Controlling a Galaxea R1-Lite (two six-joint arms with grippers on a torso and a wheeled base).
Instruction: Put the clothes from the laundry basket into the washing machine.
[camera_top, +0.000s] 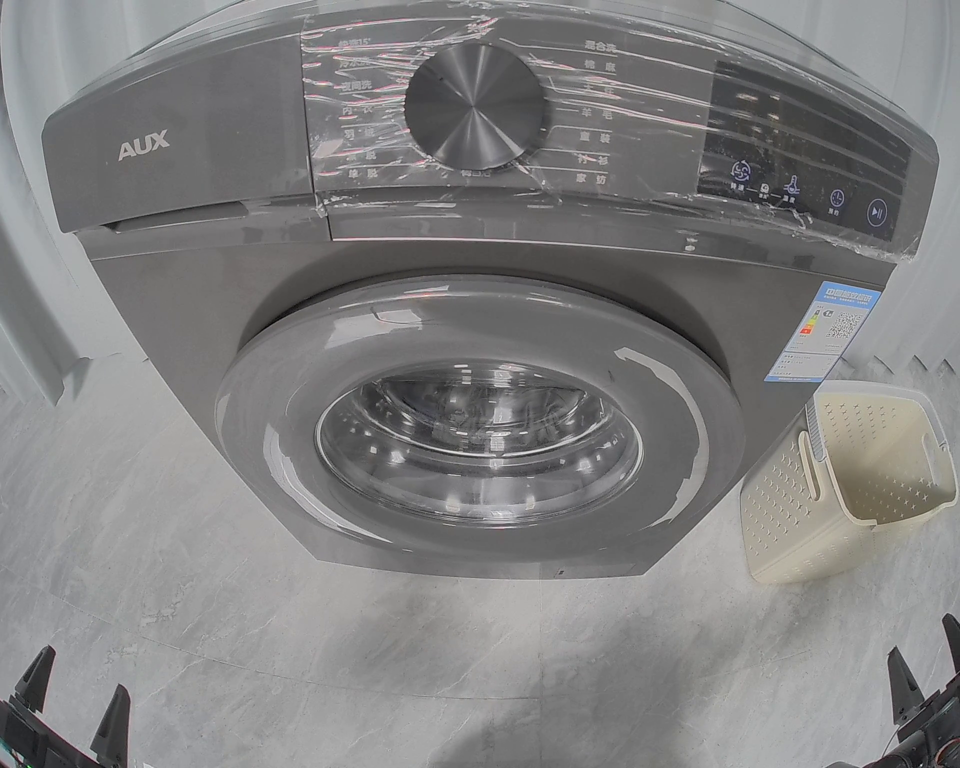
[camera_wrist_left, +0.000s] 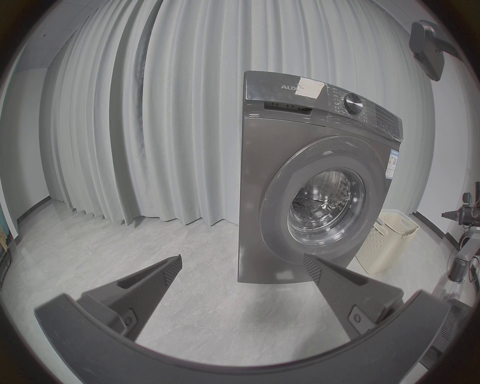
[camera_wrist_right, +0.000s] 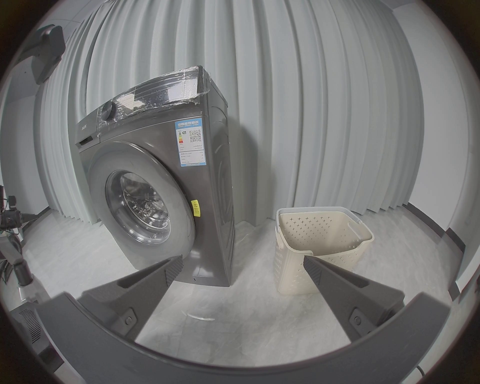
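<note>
Both pairs of jaws stood wide apart with nothing between them: the left gripper (camera_wrist_left: 241, 267) and the right gripper (camera_wrist_right: 242, 265) hung low over the floor, short of the machine, touching nothing.

The laundry basket (camera_wrist_right: 295, 265) stood upright on the floor, mouth up, just beside the washing machine's right flank. It was a rectangular tub of cream plastic with rounded corners and walls pierced by rows of small holes. A handle slot was cut into each short end, so its long axis seemed to run sideways, along the line of the machine's front.

The washing machine (camera_top: 480, 320) faced the robot, a smooth grey metallic box. Its round door (camera_top: 480, 440) was shut, with the shiny drum visible through the domed glass. Crinkled clear film (camera_top: 620, 110) covered the control panel around its brushed-metal dial (camera_top: 475, 105). A blue label (camera_top: 822, 330) sat at the upper right of the front.

Pale marbled floor tiles (camera_top: 400, 640) lay beneath, and a pleated light curtain (camera_wrist_right: 310, 100) hung behind.
</note>
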